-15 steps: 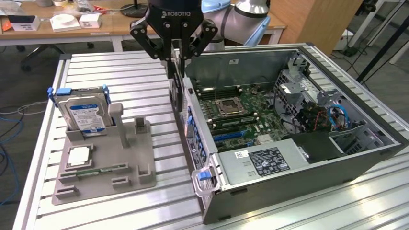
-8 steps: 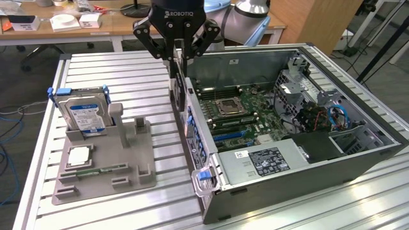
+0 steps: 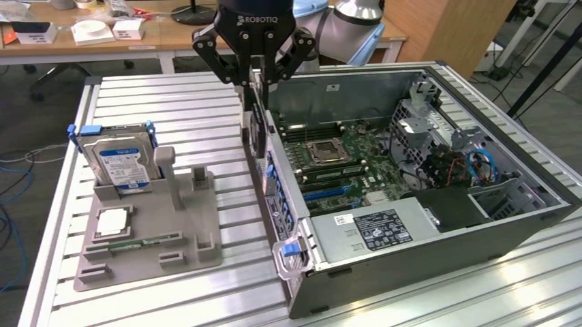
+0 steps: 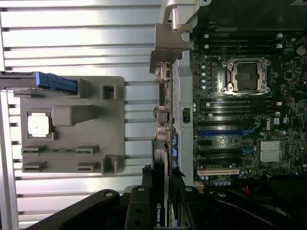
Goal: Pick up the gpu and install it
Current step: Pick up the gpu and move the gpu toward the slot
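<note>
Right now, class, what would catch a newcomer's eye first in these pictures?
The black gripper holds the gpu on edge above a side wall of the open computer case. Inside lies the motherboard with its bare CPU socket. On the exterior view's left, a blue-labelled hard drive stands in a grey holder.

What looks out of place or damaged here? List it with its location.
Nothing looks spilled or broken. One thing is out of its place: the graphics card hangs on edge in the gripper, roughly over the computer case wall on the exterior view's left, not seated in a slot inside.
</note>
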